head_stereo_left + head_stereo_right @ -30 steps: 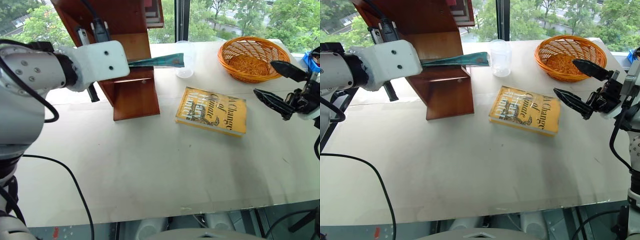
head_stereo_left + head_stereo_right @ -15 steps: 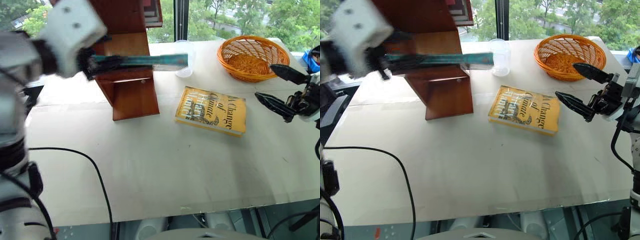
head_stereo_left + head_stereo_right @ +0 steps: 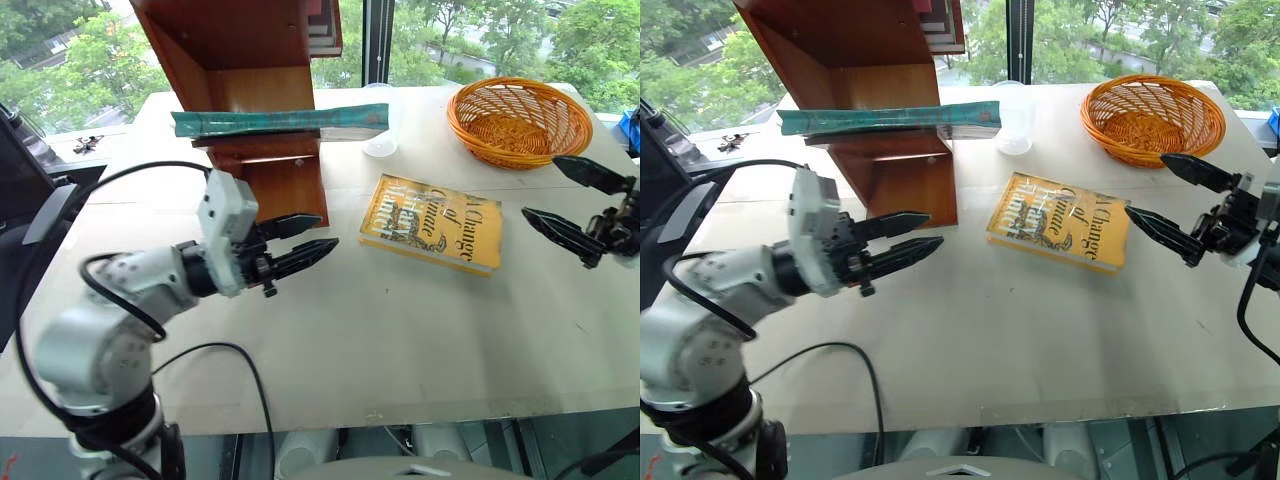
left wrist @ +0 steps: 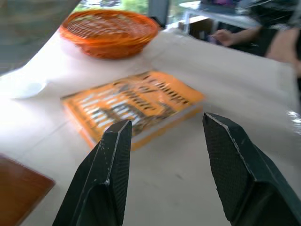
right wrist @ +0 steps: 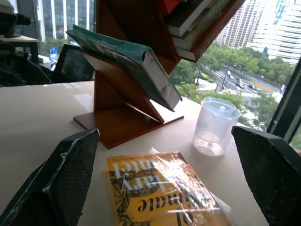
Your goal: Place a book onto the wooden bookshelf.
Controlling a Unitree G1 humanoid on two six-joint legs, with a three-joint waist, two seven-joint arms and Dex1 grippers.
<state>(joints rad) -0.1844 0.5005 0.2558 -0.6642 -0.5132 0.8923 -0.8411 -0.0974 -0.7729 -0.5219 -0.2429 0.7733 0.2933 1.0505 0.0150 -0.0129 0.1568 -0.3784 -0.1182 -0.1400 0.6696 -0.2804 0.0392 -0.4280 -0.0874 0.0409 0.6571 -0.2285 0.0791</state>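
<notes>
Beyond the window, green trees are showing behind a pale table (image 3: 400,330) that we are looking down on. We are seeing the book (image 3: 280,122) lying flat on the shelf board of the bookshelf (image 3: 250,60) at the far left, both its ends sticking out past the board. We are holding our left gripper (image 3: 300,245) just in front of the shelf's base, fingers apart and gripping nothing. Our right gripper (image 3: 575,205) is hovering at the right edge, fingers spread wide and empty. Between them a yellow book (image 3: 432,222) is lying on the table, with a plastic cup (image 5: 214,126) and a basket (image 3: 520,120) farther back.
</notes>
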